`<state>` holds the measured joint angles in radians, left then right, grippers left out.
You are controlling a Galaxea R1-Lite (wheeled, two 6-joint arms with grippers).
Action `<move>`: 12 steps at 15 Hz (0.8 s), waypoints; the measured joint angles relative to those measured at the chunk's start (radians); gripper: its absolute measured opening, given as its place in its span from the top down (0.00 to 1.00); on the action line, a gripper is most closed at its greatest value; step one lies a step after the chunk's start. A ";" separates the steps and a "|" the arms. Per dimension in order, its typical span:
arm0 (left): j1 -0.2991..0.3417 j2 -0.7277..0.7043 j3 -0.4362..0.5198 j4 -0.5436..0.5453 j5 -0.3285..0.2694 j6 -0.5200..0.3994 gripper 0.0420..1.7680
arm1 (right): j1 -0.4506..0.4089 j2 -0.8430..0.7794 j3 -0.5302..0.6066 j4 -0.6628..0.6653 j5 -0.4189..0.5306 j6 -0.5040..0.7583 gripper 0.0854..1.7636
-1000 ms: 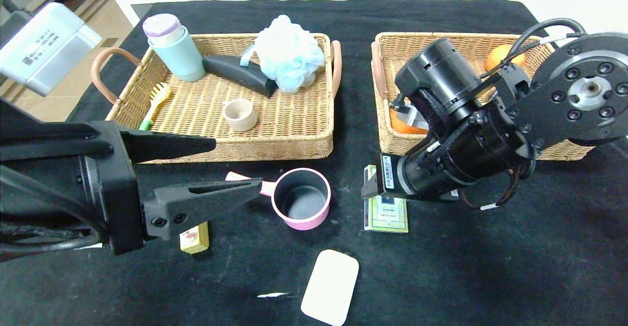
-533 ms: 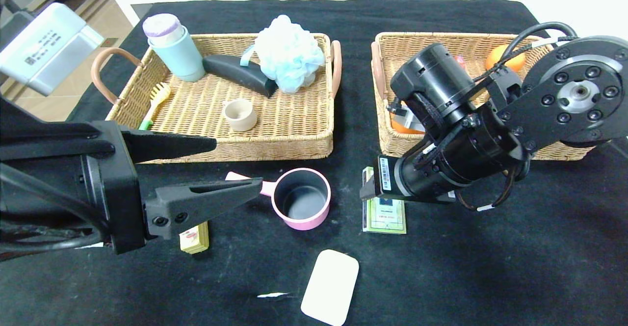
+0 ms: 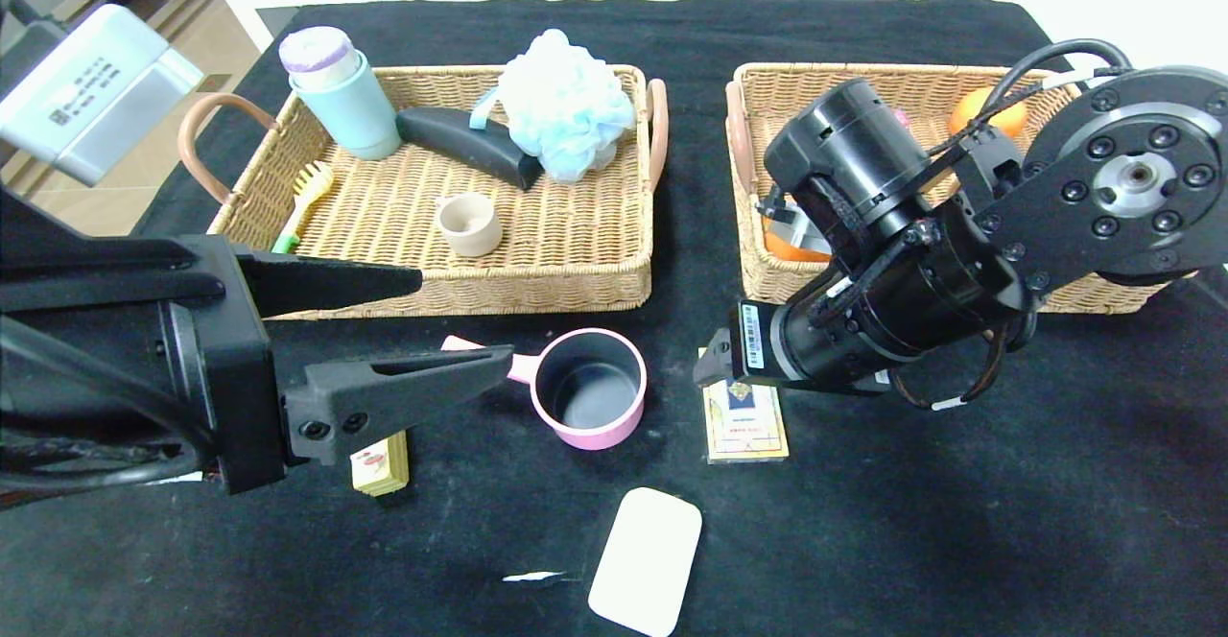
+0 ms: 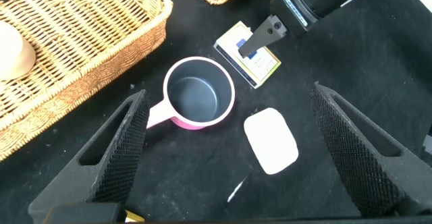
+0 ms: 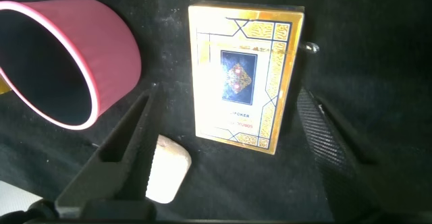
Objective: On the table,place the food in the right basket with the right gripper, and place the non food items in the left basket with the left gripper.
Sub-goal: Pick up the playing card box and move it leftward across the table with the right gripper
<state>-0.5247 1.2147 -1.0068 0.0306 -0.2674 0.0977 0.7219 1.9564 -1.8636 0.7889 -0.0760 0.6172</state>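
- Head view has the black table (image 3: 959, 522) with two wicker baskets at the back. The left basket (image 3: 537, 282) already holds a bottle, a bath pouf, a small cup and a brush; the right basket (image 3: 1103, 296) has oranges in it.
- Left gripper (image 3: 422, 325) hovers low at the near left, fingers spread wide with nothing between them, pointed toward the pink pot (image 3: 587, 388).
- Right gripper (image 5: 229, 150) is parked directly over the small gold-trimmed box (image 3: 743, 421), which lies flat on the table just right of the pot. The wrist view shows both fingers apart, one along each long side of the box, not yet touching it.
- That box looks like a light, stiff carton with a glossy wrap, so I'd guess it's slippery. Best bet is pinching across the narrow width on the long edges, near the middle, so it doesn't swivel.
- Can't read the label well enough to say whether it's food.
- Also loose on the table: a white soap-like bar (image 3: 645, 560) nearer the robot, and a little yellow packet (image 3: 380, 464) under the left gripper.
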 joint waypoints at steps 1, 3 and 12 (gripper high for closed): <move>0.000 0.000 0.000 0.000 0.000 0.000 0.03 | 0.000 0.000 0.000 0.000 0.000 0.000 0.18; 0.000 0.000 0.000 0.000 0.000 0.000 0.03 | 0.001 -0.005 0.000 0.001 0.000 -0.004 0.15; 0.000 0.001 0.004 -0.002 0.002 -0.001 0.03 | -0.027 -0.153 0.081 0.001 0.003 -0.157 0.07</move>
<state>-0.5247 1.2157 -1.0026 0.0287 -0.2655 0.0970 0.6951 1.8034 -1.7828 0.7902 -0.0730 0.4604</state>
